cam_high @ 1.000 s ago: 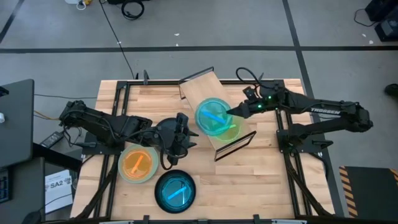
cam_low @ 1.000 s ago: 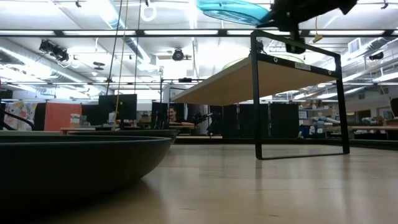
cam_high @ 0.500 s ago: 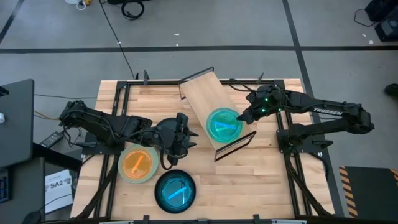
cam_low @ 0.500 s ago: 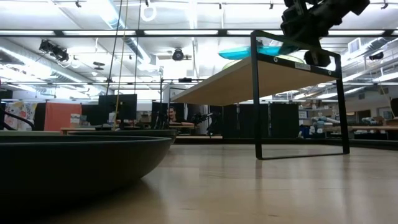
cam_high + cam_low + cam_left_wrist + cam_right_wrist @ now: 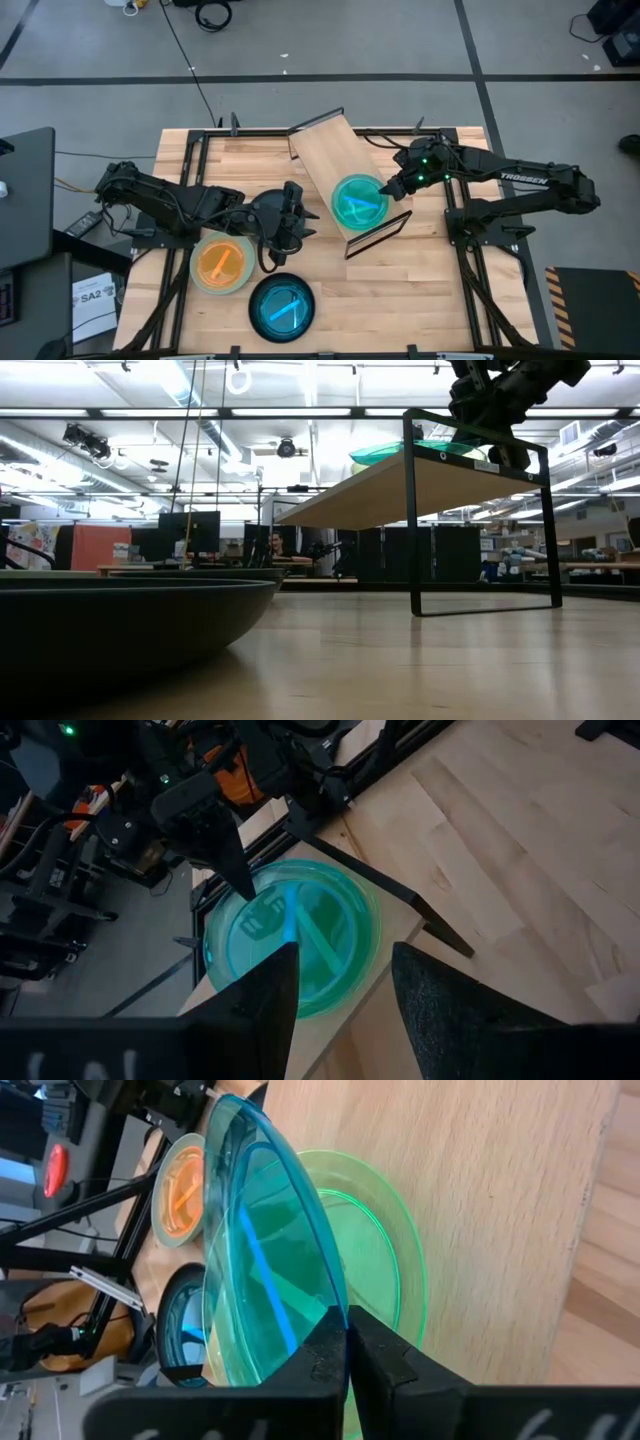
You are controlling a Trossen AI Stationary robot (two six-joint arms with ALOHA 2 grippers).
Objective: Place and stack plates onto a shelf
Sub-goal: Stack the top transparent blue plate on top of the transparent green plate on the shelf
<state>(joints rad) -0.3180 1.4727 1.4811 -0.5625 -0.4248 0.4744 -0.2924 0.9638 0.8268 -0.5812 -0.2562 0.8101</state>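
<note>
The pale wood shelf [image 5: 330, 160] stands slantwise on the table on black wire end frames [image 5: 480, 530]. A bright green plate [image 5: 395, 1260] lies flat on its near-right end. My right gripper [image 5: 386, 189] is shut on a teal plate [image 5: 360, 200] directly over the green one. In the low view the two plates [image 5: 400, 452] sit on the board. My left gripper [image 5: 298, 216] hovers open over the table left of the shelf. Its wrist view shows the teal plate [image 5: 290, 935] beyond its open fingers. My right gripper pinches the teal plate by its rim [image 5: 325, 1295] on the side toward the table's right edge, one finger above and one below. The fingers come slanting down from the right. The plate is tilted, with its far side down against the green plate.
An orange plate on a pale green one [image 5: 222, 262] lies on the table near the left arm. A teal plate in a dark one [image 5: 282, 307] sits at the near edge, and its dark rim [image 5: 120, 620] fills the low view's foreground. Bare slatted tabletop [image 5: 420, 290] lies near-right.
My right gripper has carried the teal plate down and a little toward the shelf's near-right end. The plate went from well above the board to lying over the green plate. The gripper has stayed shut on its rim.
</note>
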